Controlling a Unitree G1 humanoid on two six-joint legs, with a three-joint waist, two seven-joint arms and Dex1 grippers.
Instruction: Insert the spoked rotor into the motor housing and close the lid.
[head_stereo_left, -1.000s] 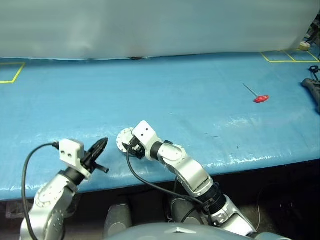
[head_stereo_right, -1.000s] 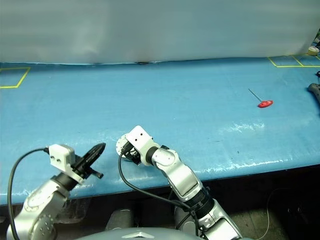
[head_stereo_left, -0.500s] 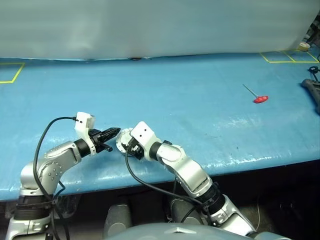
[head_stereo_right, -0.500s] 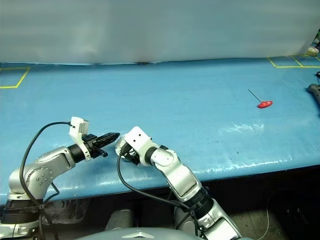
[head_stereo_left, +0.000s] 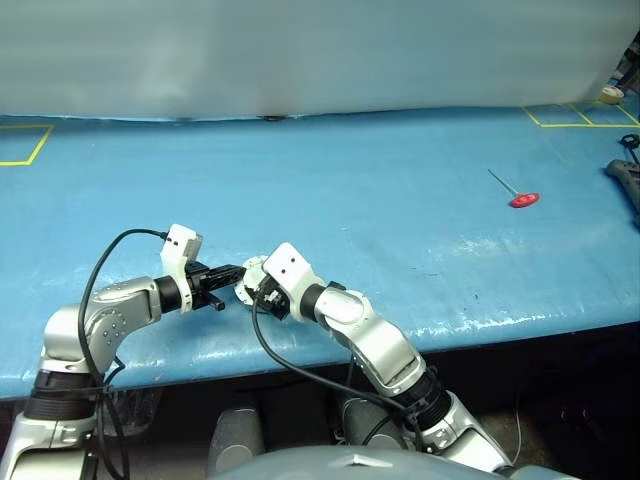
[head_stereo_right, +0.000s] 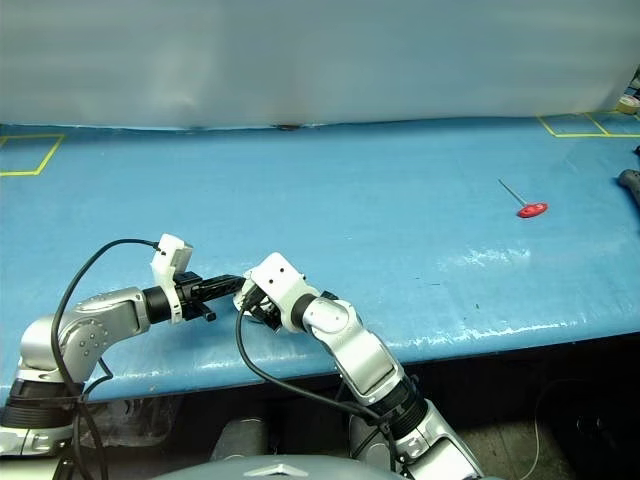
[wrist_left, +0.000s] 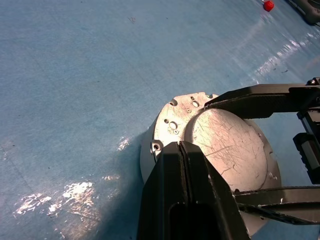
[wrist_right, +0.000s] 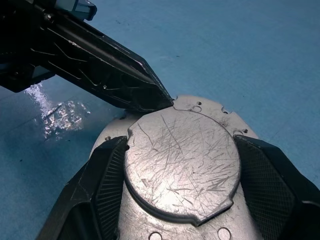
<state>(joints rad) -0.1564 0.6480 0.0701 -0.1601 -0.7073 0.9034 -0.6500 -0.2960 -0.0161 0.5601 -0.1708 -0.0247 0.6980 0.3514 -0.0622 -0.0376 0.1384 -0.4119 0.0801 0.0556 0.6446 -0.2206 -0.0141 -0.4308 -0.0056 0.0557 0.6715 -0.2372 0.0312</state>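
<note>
R end effector grips lid; L end effector touching it.

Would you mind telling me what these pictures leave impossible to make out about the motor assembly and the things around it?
- Spoked rotor: whether it sits inside the motor housing is hidden under the lid in both wrist views.
- Housing's coils: hidden likewise.
- Left gripper tip: the wrist views do not settle how firmly it touches the lid's rim.
- Right gripper: in the eye views its fingers are hidden behind its wrist camera.
- Red-handled tool: too small to identify.
</note>
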